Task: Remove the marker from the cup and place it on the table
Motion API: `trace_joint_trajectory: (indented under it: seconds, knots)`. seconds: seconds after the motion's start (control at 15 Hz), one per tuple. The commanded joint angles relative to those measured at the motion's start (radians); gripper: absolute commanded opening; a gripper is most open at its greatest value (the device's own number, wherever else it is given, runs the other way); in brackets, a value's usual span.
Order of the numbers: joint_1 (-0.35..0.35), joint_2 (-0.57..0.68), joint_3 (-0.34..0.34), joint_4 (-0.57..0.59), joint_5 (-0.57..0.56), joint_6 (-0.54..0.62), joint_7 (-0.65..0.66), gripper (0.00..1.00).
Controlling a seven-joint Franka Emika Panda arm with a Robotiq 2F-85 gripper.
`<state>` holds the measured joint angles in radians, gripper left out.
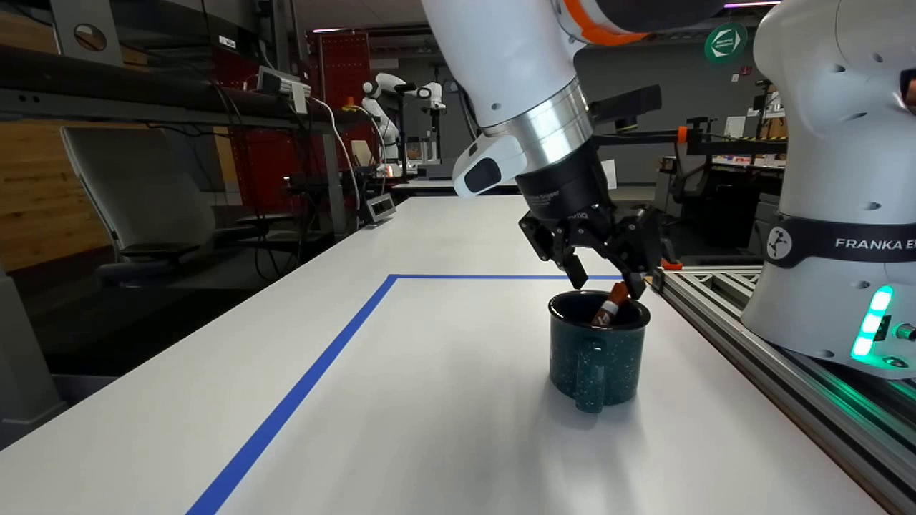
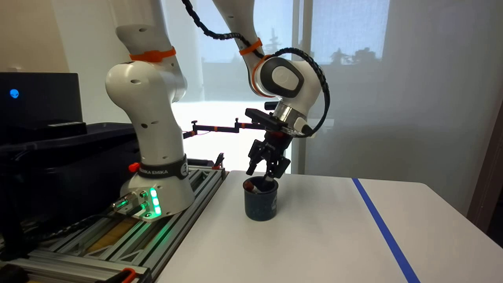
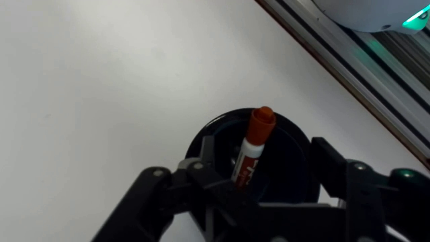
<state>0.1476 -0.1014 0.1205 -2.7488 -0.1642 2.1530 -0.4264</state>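
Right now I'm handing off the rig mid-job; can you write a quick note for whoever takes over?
Gripper: jaws open at the mouth of the cup, nothing held.
Marker: leaning inside the cup, orange-red cap up; in the wrist view it shows between the jaws. Lower end hidden.
Cup: upright on the table.
Done: jaws are placed at the cup; no grip made yet.
Left: close on the marker, draw it out, set it on the table, let go.
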Motion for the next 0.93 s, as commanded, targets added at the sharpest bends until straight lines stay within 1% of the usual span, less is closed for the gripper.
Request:
trace_joint_trajectory:
  seconds: [0.0,0.07,0.13,0.2,0.27,0.33,0.4,0.47,0.53,0.6,0.73,0.8,0.87]
  knots:
    - [-0.006,0.002,-0.015,0.002,0.010,-0.026,-0.054,0.43]
    - [-0.007,0.005,-0.018,0.002,0.009,-0.026,-0.057,0.36]
    - [-0.008,0.009,-0.020,0.002,0.008,-0.024,-0.060,0.37]
    - [-0.009,0.012,-0.021,0.002,0.007,-0.023,-0.062,0.44]
    - [-0.008,0.015,-0.020,0.002,0.006,-0.021,-0.062,0.37]
    - [-0.008,0.017,-0.020,0.002,0.008,-0.019,-0.066,0.44]
    - [-0.008,0.020,-0.019,0.002,0.006,-0.018,-0.066,0.43]
    - [-0.008,0.021,-0.018,0.002,0.005,-0.022,-0.066,0.48]
    - [-0.008,0.024,-0.018,0.002,0.004,-0.019,-0.066,0.48]
    - [-0.008,0.026,-0.018,0.002,0.004,-0.020,-0.066,0.43]
    - [-0.008,0.030,-0.017,0.002,0.004,-0.019,-0.065,0.42]
    - [-0.008,0.031,-0.016,0.002,0.006,-0.020,-0.068,0.34]
    - [-0.007,0.033,-0.016,0.002,0.004,-0.018,-0.067,0.18]
